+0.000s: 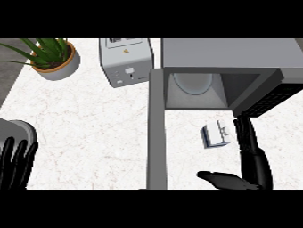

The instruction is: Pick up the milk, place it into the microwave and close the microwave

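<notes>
potted plant [51,55] at the counter's [88,129] far left; grey appliance [126,61] beside it.

Left hand [8,164] and microwave's open door [157,133] cut off at the lower edge.

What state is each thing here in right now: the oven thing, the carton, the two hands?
microwave: door swung open, no carton inside
milk carton: on the counter before the microwave, not held
right hand: open, fingers straight, beside the carton
left hand: open, resting at the lower left, fingers up
</notes>
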### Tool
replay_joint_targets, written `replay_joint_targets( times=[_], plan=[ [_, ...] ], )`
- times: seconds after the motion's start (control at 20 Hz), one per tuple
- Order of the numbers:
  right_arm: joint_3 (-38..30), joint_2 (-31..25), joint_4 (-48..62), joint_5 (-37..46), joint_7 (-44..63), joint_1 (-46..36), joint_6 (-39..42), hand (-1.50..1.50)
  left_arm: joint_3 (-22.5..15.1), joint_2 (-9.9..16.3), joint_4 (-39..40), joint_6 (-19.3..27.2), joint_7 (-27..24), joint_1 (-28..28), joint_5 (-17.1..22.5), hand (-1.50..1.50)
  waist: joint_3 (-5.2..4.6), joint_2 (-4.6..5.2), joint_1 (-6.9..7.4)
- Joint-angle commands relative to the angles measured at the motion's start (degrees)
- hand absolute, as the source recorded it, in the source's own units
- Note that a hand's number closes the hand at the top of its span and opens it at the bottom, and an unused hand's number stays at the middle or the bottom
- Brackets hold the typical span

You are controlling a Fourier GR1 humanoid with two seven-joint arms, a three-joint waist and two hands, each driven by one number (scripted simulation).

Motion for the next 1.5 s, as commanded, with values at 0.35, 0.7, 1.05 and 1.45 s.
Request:
replay_joint_targets(
  times=[0.35, 0.7, 1.05, 1.45],
  plan=[
    [-11.0, -3.1, 25.8, -3.9, -14.1, -10.1, 1.4, -1.50, -1.4, -0.3, -2.0, -2.1, -2.2, 6.4, 0.2, -1.50, 0.02, 0.03, 0.12],
    [-12.2, -1.9, 40.1, -2.0, -23.9, -15.7, -0.4, -1.50, 2.2, -0.4, 3.5, -3.5, -4.1, 2.4, 0.6, -1.50, 0.00, 0.03, -0.02],
    [-15.6, -5.7, 53.6, -3.0, -34.0, -19.2, 3.7, -1.50, 1.2, -0.5, -1.9, -1.9, -0.6, 4.0, 1.7, -1.50, 0.03, 0.06, 0.08],
    [-15.3, -4.9, 60.8, -1.4, -36.6, -25.5, 1.9, -1.50, 0.8, -0.5, 2.0, -5.3, -7.9, 7.9, 0.2, -1.50, 0.01, 0.03, 0.17]
  ],
)
